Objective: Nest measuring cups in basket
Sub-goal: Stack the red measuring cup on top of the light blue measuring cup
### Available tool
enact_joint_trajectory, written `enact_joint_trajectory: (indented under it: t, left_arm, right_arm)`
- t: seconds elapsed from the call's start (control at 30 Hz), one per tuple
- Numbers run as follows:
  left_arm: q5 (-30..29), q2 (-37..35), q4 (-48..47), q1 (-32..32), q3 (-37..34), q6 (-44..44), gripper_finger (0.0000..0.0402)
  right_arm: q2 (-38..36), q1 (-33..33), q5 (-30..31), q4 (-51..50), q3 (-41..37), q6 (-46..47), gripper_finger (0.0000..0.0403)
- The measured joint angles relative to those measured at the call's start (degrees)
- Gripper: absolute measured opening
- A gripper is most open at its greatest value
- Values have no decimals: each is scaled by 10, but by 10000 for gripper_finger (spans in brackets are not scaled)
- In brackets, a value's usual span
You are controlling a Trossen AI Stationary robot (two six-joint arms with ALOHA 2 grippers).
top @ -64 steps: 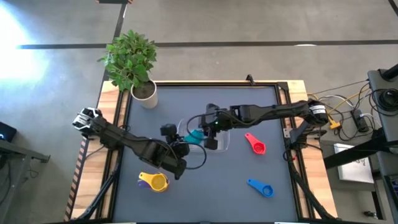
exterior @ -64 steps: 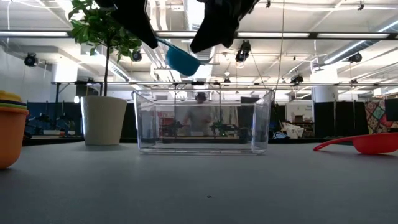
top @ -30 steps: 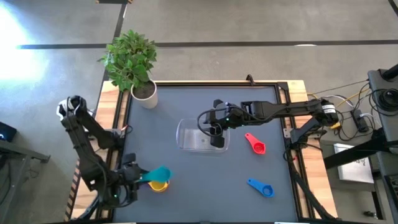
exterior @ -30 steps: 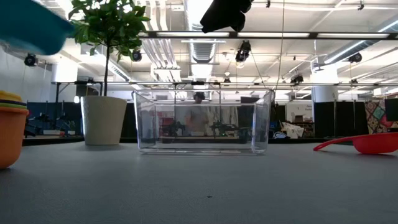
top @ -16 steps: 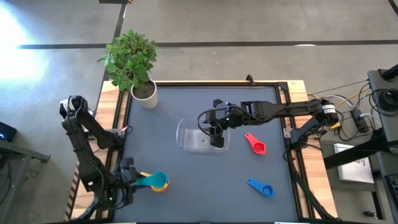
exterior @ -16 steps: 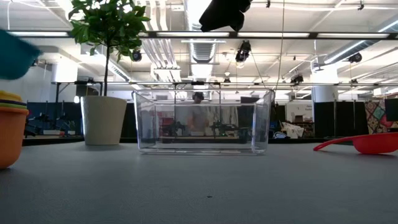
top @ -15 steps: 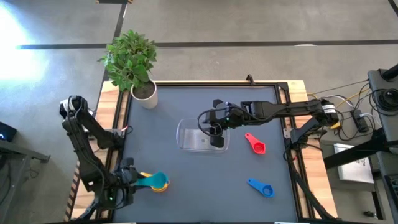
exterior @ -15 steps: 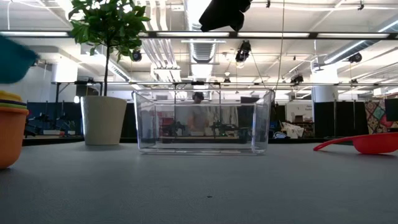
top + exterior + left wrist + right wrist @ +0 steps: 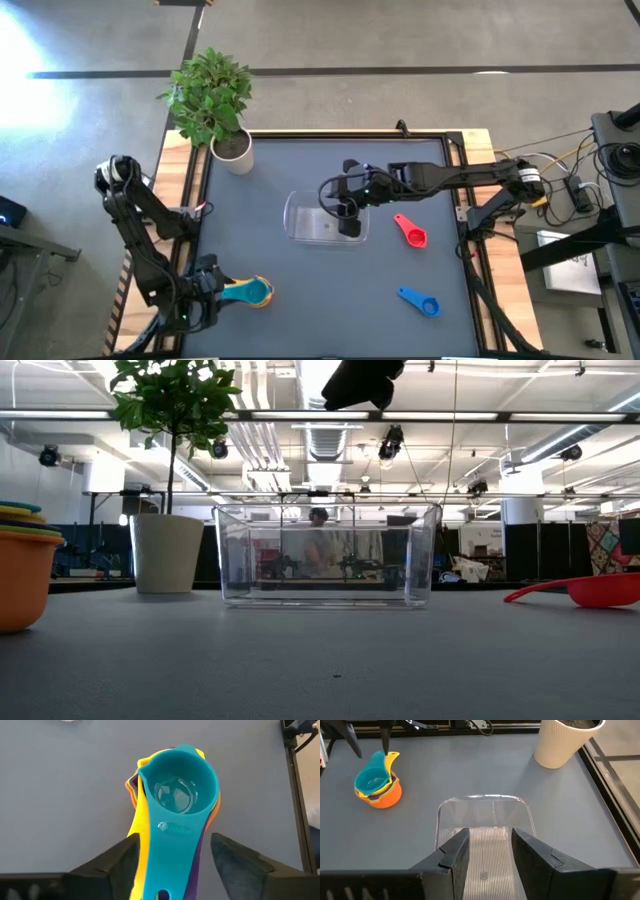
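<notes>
Light blue cup (image 9: pixel 178 805) atop stack, handle toward left hand (image 9: pixel 172 870)

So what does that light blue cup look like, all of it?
The light blue cup is a round, smooth plastic scoop with a flat handle bearing a small stamped mark. It is empty and sits upright, nested on top of a stack of cups showing yellow, purple and orange. The left gripper is open around its handle, fingers apart on either side.

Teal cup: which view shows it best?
The left wrist view: the teal cup fills it, nested atop the stack. The high and right wrist views show it small; the low view shows only a rim edge.
</notes>
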Motion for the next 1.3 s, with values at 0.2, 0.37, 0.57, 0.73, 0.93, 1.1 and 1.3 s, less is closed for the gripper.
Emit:
enact_joint_trajectory:
  t: [0.2,0.37,0.57,0.73,0.93,1.1,1.3]
  left_arm:
    - [11,-1,-51,0,41,-3,265]
    - [-66,-2,-111,-1,94,11,253]
    - [-122,-22,-97,8,94,88,220]
    - [-122,-61,-30,25,54,122,190]
    - [-121,-113,125,45,-1,229,164]
    - [-126,-155,136,89,-23,243,147]
    - [-70,-171,162,170,-58,281,113]
  right_arm:
    - [-29,0,10,-92,7,8,137]
    - [-68,0,27,-196,-7,43,131]
    - [-106,0,29,-307,-55,119,126]
    - [-156,0,30,-307,-133,169,125]
    - [-225,0,31,-281,-243,228,125]
    - [-269,0,35,-276,-306,285,125]
    - [-312,0,29,-278,-363,348,125]
